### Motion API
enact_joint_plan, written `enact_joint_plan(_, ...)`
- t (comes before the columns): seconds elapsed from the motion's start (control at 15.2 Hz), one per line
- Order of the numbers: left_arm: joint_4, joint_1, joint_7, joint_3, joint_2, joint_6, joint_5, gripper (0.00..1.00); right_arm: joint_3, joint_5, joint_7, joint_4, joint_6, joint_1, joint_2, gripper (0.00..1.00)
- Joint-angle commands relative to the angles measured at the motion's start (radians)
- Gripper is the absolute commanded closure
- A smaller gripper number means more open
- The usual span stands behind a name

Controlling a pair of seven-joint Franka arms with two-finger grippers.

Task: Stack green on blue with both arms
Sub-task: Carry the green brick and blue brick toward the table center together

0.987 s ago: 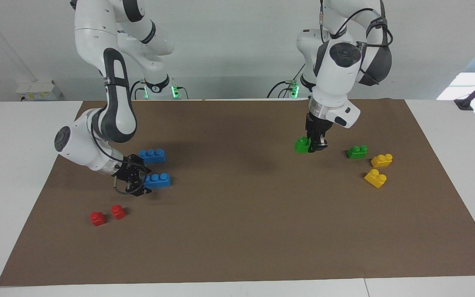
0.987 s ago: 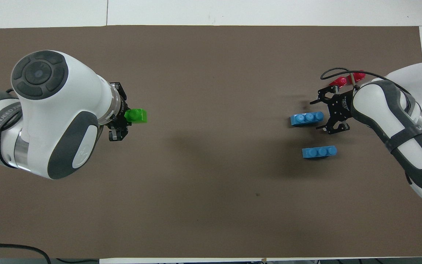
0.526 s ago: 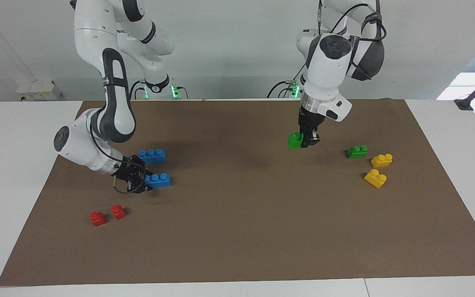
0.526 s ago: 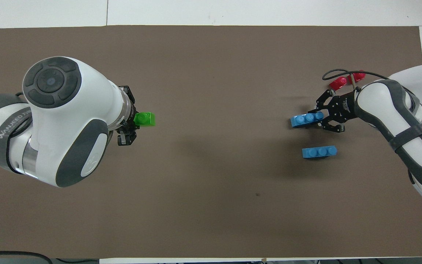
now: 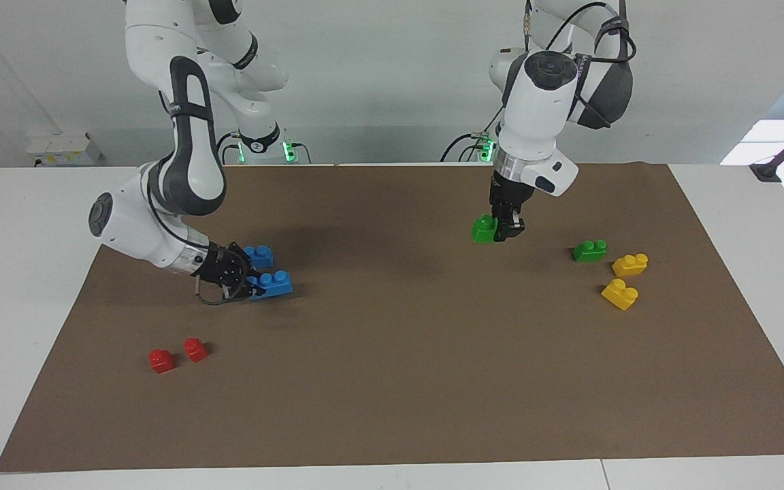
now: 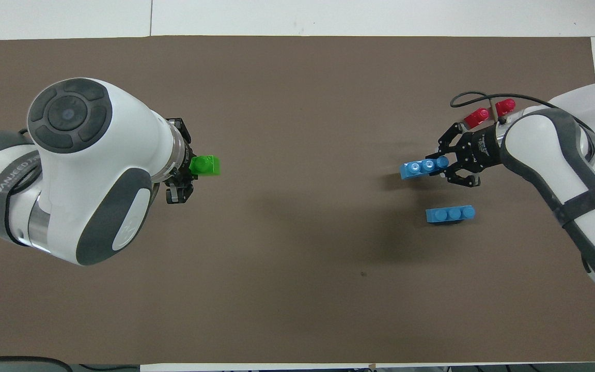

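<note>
My left gripper point(image 5: 501, 230) is shut on a small green brick point(image 5: 482, 229) and holds it above the brown mat point(image 5: 399, 381). It also shows in the overhead view point(image 6: 186, 168) with the green brick point(image 6: 205, 166) sticking out toward the middle. My right gripper point(image 5: 249, 282) is shut on one end of a blue three-stud brick point(image 5: 275, 282), slightly raised over the mat; the overhead view shows this gripper point(image 6: 446, 166) and brick point(image 6: 422, 168) too. A second blue brick point(image 5: 260, 255) lies on the mat beside it. A second green brick point(image 5: 589, 250) lies toward the left arm's end.
Two yellow bricks point(image 5: 630, 264) point(image 5: 620, 294) lie next to the second green brick. Two red bricks point(image 5: 160, 360) point(image 5: 194, 349) lie farther from the robots than the blue ones, at the right arm's end. The second blue brick point(image 6: 450, 214) lies flat.
My right gripper closed on the blue brick, lifted it a little and carried it toward the table's middle. My left gripper rose and moved toward the middle with the green brick.
</note>
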Motion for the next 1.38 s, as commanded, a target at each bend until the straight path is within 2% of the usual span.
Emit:
enact_joint_plan(0.0, 0.012, -0.003, -0.018, 0.002, -0.008, -0.028, 0.013, 1.0, -0.001, 0.021, 0.139, 0.002, 0.0, 0.079, -0.043, 1.0)
enact_joint_plan(0.13, 0.012, -0.008, -0.021, 0.003, -0.008, -0.032, 0.018, 1.0, -0.001, 0.039, 0.175, 0.0, 0.034, 0.133, -0.043, 1.0)
enact_joint_plan(0.26, 0.024, -0.009, -0.021, 0.0, -0.008, -0.071, 0.047, 1.0, -0.001, 0.071, 0.24, -0.005, 0.122, 0.19, -0.041, 1.0)
enact_joint_plan(0.46, 0.023, -0.011, -0.03, 0.0, -0.008, -0.072, 0.061, 1.0, -0.001, 0.109, 0.371, -0.031, 0.27, 0.331, -0.038, 1.0)
enact_joint_plan(0.66, 0.017, -0.035, -0.073, -0.001, -0.008, -0.062, 0.069, 1.0, -0.001, 0.186, 0.4, -0.063, 0.386, 0.432, -0.032, 1.0)
enact_joint_plan(1.32, -0.01, -0.141, -0.194, -0.006, 0.042, 0.021, 0.07, 1.0, -0.001, 0.223, 0.385, -0.129, 0.443, 0.508, -0.032, 1.0)
